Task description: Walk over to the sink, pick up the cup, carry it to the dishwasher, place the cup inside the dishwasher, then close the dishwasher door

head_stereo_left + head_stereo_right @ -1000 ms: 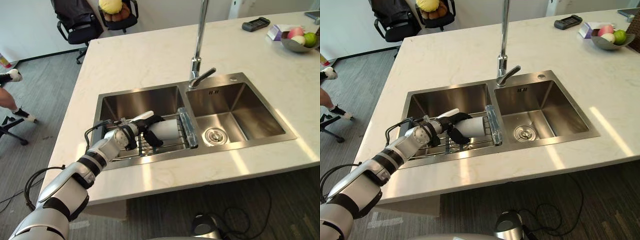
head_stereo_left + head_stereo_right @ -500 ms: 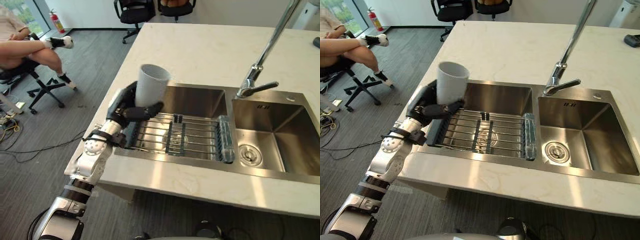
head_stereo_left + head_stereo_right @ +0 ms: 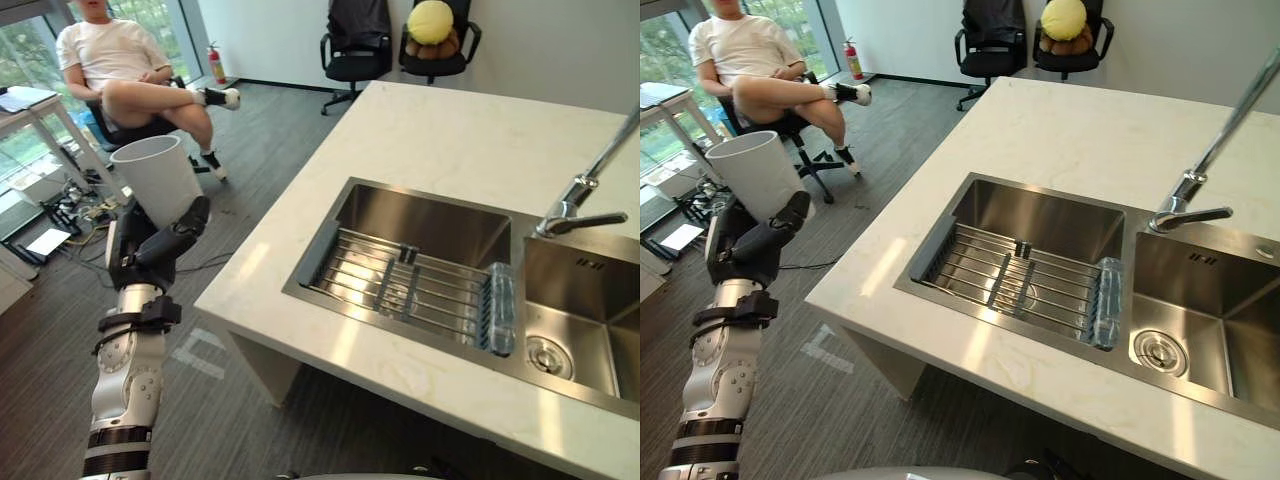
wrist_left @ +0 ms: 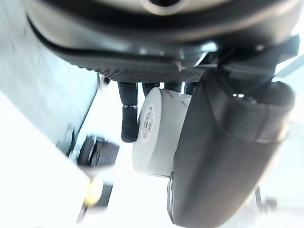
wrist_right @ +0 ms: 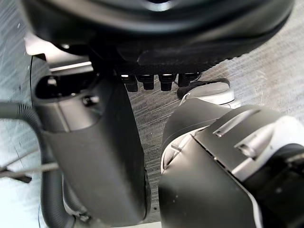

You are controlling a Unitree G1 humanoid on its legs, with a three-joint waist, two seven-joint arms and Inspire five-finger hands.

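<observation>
The white cup (image 3: 158, 180) is upright, mouth up, in my left hand (image 3: 150, 255), whose thumb and fingers curl around its lower part. Hand and cup are out over the grey floor, well left of the counter's edge and of the steel sink (image 3: 300, 290). In the left wrist view the cup (image 4: 159, 133) sits between the fingers (image 4: 128, 118) and the broad thumb (image 4: 228, 156). My right hand (image 5: 95, 156) hangs low over the floor with nothing in it, its fingers relaxed.
A wire rack (image 3: 400, 290) lies in the sink's left basin, and the faucet (image 3: 590, 185) stands at the right. A person (image 3: 120, 60) sits on a chair at the far left near a desk. Two office chairs (image 3: 355, 45) stand beyond the counter.
The left hand lifted the cup off the sink rack and carried it left, past the counter's edge. The camera has turned left, so the sink now sits to the right.
</observation>
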